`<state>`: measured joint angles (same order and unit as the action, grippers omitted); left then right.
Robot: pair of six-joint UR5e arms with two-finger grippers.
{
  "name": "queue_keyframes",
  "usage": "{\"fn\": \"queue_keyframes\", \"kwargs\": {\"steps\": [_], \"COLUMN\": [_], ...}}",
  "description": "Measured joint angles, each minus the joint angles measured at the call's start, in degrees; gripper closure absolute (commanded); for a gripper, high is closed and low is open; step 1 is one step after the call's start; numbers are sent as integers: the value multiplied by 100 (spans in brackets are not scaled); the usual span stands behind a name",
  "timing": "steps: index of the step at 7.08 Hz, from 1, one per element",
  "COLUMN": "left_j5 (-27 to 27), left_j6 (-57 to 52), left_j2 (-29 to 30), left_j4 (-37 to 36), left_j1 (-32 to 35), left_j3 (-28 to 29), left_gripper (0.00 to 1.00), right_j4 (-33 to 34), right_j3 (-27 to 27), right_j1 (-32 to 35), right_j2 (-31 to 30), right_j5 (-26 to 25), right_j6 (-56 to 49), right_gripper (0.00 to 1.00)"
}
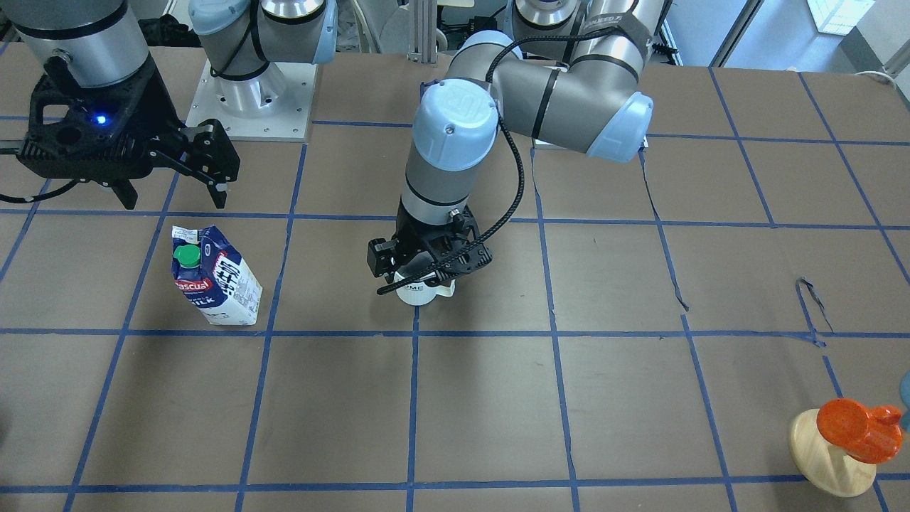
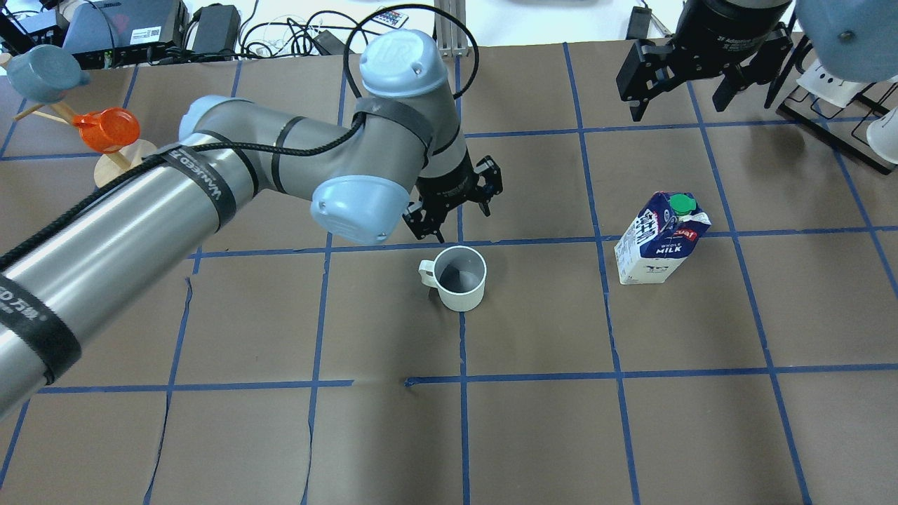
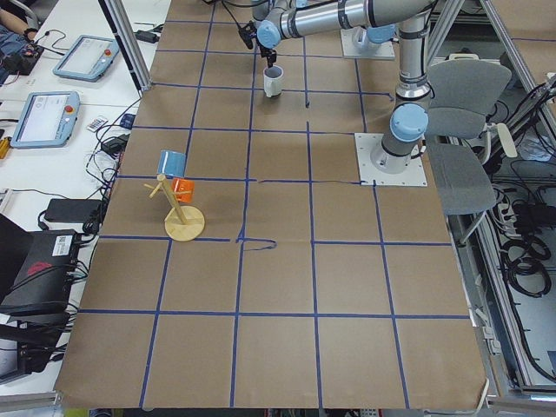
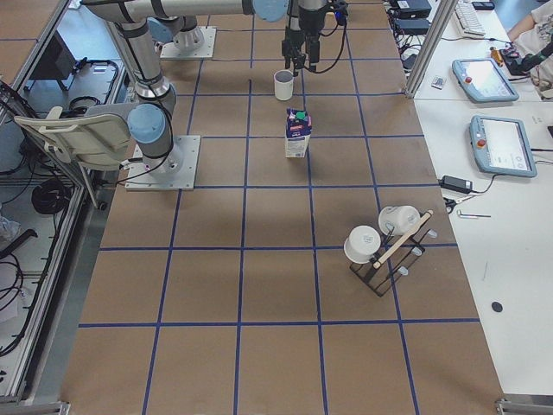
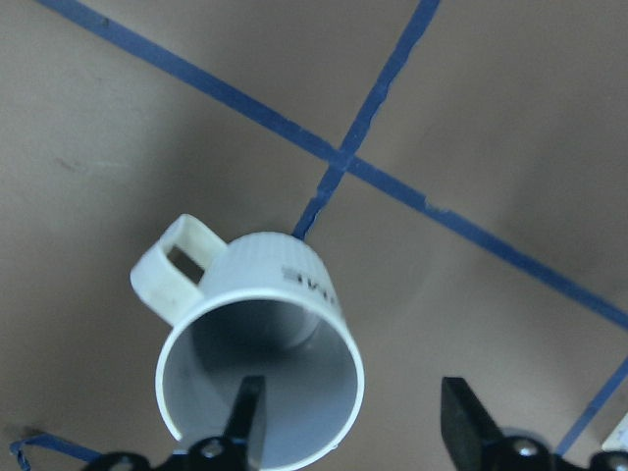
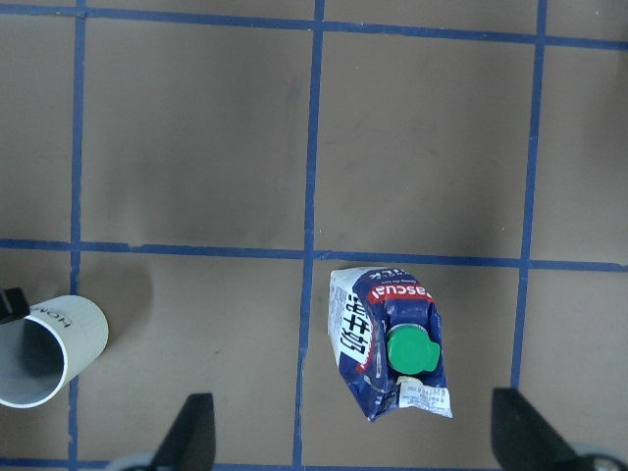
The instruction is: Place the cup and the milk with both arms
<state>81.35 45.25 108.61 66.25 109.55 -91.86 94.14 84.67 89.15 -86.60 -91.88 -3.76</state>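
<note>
Midway between the counter's (image 2: pixel 533 435) 2 ends, and about halfway from the robot's edge to the operators' edge, the cup (image 2: pixel 459 280) stands upright beside a crossing of the blue tape lines (image 2: pixel 533 240), mouth up and handle turned toward the robot's left end. Over it hangs the left pincer (image 5: pixel 351 388), its 2 fingers (image 5: pixel 245 422) apart and clamped on nothing. In the left wrist view 1 finger sits above the grey interior and the other outside the wall, a straddle that would suit a pinch on the rim; whether either finger touches the cup cannot be told. Toward the counter's right end, well apart from the cup, the milk (image 2: pixel 659 242) stands on its base with the green cap up, square enough to be taken across its flat sides. The right pincer (image 1: pixel 174 198) hovers high above the carton, fingers spread wide and empty, and its wrist camera looks straight down on the carton. Both things rest on the counter and neither is gripped, so each arm seems posted over its own object. I judge this a grasp or release point, but the pictures do not settle which.
</note>
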Motion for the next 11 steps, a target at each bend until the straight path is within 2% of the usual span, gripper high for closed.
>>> {"fn": "queue_keyframes", "kwargs": {"steps": [1,3,5,7,8,9,10,11], "left_j5": [18,41,244,486,523,543,552,555], "left_j6": [-903,-2746,-3588,-3830,-3849,-3855,-3853,-3845], "left_j2": [-185,-686,-1199,-1369,-1396,-1412,-1420,-1434], "left_j4": [367,1425,2209,2505,2534,2540,2542,2542], "left_j1": [-293,-949,-1209,-1300,-1311,-1318,-1321,-1325], "left_j3": [262,776,936,927,925,925,926,930], "left_gripper": [0,0,0,0,0,0,0,0], "right_j4": [285,966,1429,1700,1802,2000,2196,2277], "right_j3": [167,878,1679,2216,2425,2568,2627,2637], "right_j1": [-125,-532,-644,-652,-653,-653,-656,-659], "right_j2": [86,220,211,211,205,201,198,194], "right_j5": [46,313,318,307,245,120,41,24], "right_j6": [28,86,319,390,383,368,283,115], "right_gripper": [0,0,0,2,52,82,92,96]}}
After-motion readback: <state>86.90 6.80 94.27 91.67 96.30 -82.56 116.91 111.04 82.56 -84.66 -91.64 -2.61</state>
